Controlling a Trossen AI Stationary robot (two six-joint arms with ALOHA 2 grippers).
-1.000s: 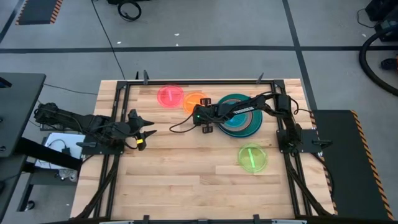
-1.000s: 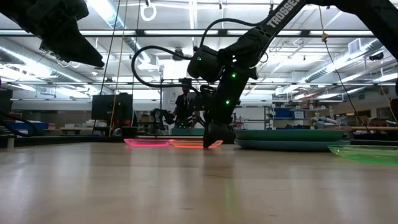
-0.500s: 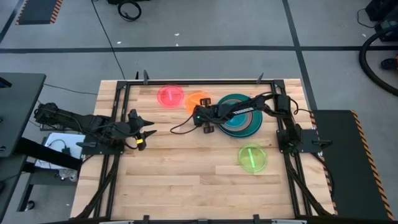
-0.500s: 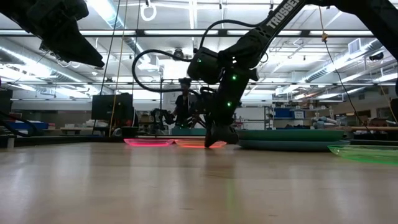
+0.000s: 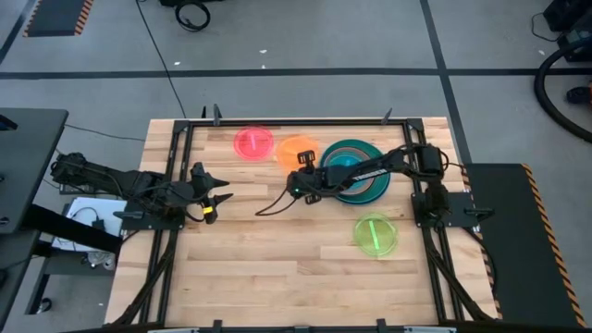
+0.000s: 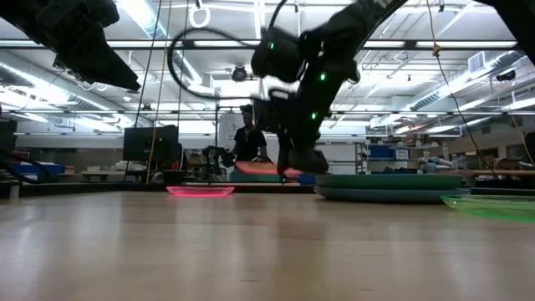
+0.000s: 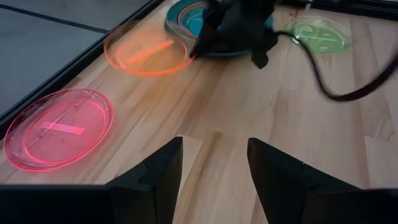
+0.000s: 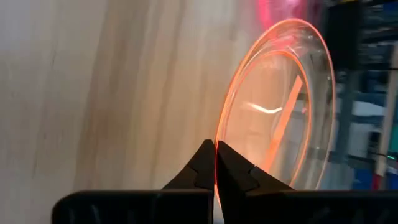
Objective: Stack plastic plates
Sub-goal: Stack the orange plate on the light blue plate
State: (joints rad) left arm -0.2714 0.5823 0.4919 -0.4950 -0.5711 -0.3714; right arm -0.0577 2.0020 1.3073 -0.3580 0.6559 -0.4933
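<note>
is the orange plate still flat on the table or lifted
Lifted. The right gripper is shut on the orange plate by its rim, and the low view shows the plate in the air above the table.

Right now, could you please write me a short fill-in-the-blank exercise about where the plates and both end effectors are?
1. The right end effector is shut on the rim of the ____ plate.
2. In the low view that plate is ____ the table, not resting on it.
3. The left end effector waits with its fingers ____.
4. The pink plate lies ____ on the wood.

Missing words: orange; above; open; flat
</note>
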